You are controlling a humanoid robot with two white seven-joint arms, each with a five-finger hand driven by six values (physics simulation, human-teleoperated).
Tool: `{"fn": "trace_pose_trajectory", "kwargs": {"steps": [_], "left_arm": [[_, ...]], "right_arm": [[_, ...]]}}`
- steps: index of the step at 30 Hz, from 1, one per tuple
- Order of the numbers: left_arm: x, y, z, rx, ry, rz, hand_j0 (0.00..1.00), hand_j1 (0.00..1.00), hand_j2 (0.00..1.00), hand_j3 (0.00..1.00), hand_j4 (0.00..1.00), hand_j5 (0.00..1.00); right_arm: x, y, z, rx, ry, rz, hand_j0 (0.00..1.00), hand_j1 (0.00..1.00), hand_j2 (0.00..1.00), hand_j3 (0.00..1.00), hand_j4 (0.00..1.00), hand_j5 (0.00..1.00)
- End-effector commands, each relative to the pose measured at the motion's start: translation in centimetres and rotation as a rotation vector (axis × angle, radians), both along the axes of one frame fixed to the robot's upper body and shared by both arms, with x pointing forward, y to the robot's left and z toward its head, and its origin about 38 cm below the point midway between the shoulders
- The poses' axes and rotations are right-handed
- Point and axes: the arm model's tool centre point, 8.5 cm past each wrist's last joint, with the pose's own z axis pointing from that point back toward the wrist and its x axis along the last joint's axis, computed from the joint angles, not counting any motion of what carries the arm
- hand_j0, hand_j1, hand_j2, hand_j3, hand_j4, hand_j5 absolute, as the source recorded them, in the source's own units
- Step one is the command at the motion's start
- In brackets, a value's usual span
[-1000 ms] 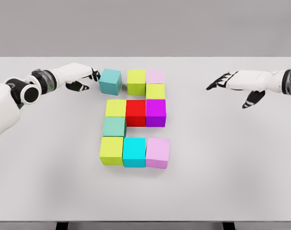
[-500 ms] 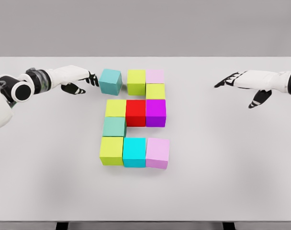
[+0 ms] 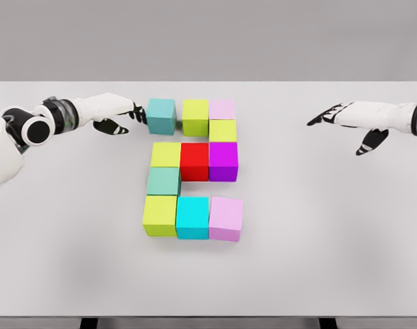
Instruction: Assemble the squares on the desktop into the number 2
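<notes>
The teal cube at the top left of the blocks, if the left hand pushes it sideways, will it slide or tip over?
The teal cube looks likely to slide: it sits flat, as wide as it is tall. The left hand meets its side face, so it may twist slightly. It probably stops flush against the lime cube.

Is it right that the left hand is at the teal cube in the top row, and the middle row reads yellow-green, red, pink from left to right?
Not quite. In the head view the left hand is at the teal cube in the top row, but the middle row reads yellow-green cube, red cube, purple cube, not pink.
</notes>
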Motion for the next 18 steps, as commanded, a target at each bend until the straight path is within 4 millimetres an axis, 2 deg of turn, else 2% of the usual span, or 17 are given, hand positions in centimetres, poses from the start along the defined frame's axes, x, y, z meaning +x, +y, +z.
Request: {"fn": "trace_pose_trajectory", "kwargs": {"steps": [1,8,15,18], "left_arm": [[0.0,-0.1,0.0,-0.004,0.0,0.0,0.64,0.64,0.64,0.64,0.64,0.64],[0.3,0.6,-0.3,-0.005,-0.01,0.035,0.66,0.66,0.66,0.66,0.66,0.66],[0.8,-1.2,-1.1,-0.04,-0.028,0.033,0.66,0.66,0.66,0.66,0.66,0.66],[0.8,-1.4,-1.0,-0.045,-0.029,0.027,0.66,0.66,0.66,0.66,0.66,0.66]], "right_arm": [[0.1,0.1,0.0,0.007,-0.001,-0.001,1.0,1.0,1.0,1.0,1.0,1.0],[0.1,0.1,0.1,0.005,-0.001,-0.002,1.0,1.0,1.0,1.0,1.0,1.0],[0.1,0.1,0.0,0.004,0.0,-0.002,1.0,1.0,1.0,1.0,1.0,1.0],[0.1,0.1,0.1,0.004,-0.001,0.0,1.0,1.0,1.0,1.0,1.0,1.0]]}}
